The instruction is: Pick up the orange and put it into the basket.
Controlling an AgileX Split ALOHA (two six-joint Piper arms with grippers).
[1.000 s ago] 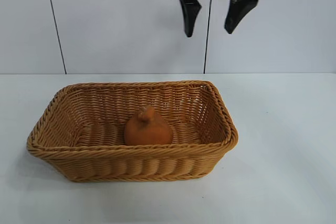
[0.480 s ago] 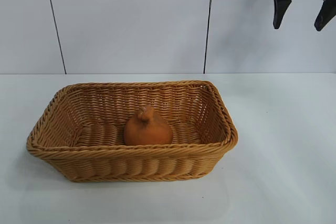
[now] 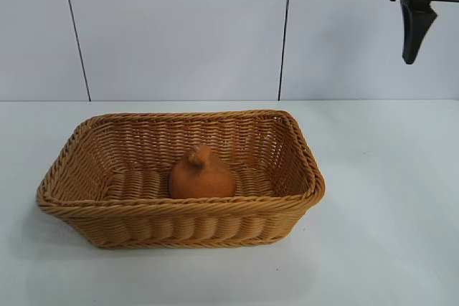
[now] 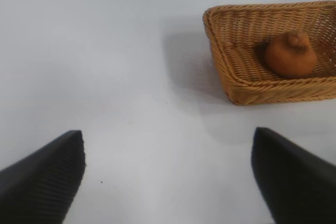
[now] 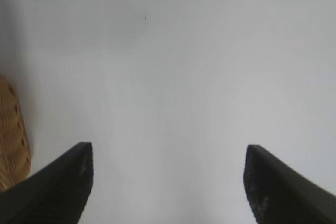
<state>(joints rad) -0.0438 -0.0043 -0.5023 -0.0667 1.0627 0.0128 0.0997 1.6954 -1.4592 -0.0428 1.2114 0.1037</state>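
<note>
Orange (image 3: 202,175) far below-left of right end effector (image 5: 167,182)

one orange (image 3: 202,175), one basket (image 3: 179,213), two tools (image 5: 167,182)

We take this for a robotics lab or test station rather than a home. A bare white tabletop (image 3: 387,198) runs up to a plain white panelled wall (image 3: 179,34) with thin dark seams, and nothing domestic surrounds it. What we see staged on it is a single wicker basket (image 3: 179,223), while a black robot end effector (image 3: 417,23) hangs at the upper right.
</note>
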